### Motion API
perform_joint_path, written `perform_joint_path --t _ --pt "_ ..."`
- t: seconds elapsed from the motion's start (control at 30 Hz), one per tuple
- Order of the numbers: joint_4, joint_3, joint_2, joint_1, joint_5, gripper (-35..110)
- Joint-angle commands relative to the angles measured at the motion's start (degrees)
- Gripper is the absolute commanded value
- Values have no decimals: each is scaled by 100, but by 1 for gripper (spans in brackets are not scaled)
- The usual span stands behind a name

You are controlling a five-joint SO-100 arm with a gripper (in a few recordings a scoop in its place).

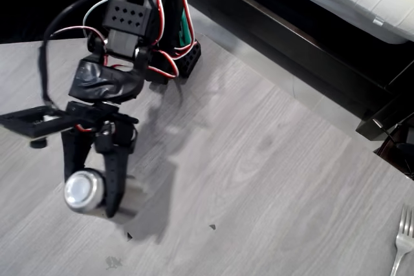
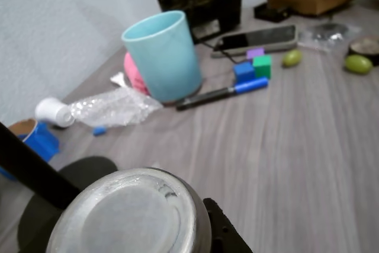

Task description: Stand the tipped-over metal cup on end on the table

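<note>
You have the metal cup (image 1: 84, 191) in the pincer (image 1: 90, 192): the two black fingers sit closed against its sides, one on each flank, and its closed round base faces up toward the overhead camera. In the wrist view that same base (image 2: 131, 214) sits right below the lens, with a dark finger (image 2: 32, 170) crossing on its left and another at its right edge. So the cup looks turned on end already, mouth down. Whether its rim is resting on the worktop (image 1: 259, 159) or hanging above it, you cannot tell from these pictures.

By my reading, the lifting and turning are done, and what is left is to settle the cup squarely on the worktop, open the pincer and draw away without knocking it over.

Ahead of the pincer in the wrist view, well apart, stand a light blue cup (image 2: 164, 56), a crumpled plastic wrapper (image 2: 98, 109) and a pen (image 2: 222, 93). In the overhead view a fork (image 1: 402, 240) lies far off to the pincer's right at the picture's edge.
</note>
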Motion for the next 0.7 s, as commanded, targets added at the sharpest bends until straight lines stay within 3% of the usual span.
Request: perform_joint_path --t 0.0,0.33,0.67 --pt "-2224 -44 -1362 -176 -360 0" --pt "-6873 -747 -5827 -272 -940 0" --pt "-7576 -1178 -7110 -308 -914 0"
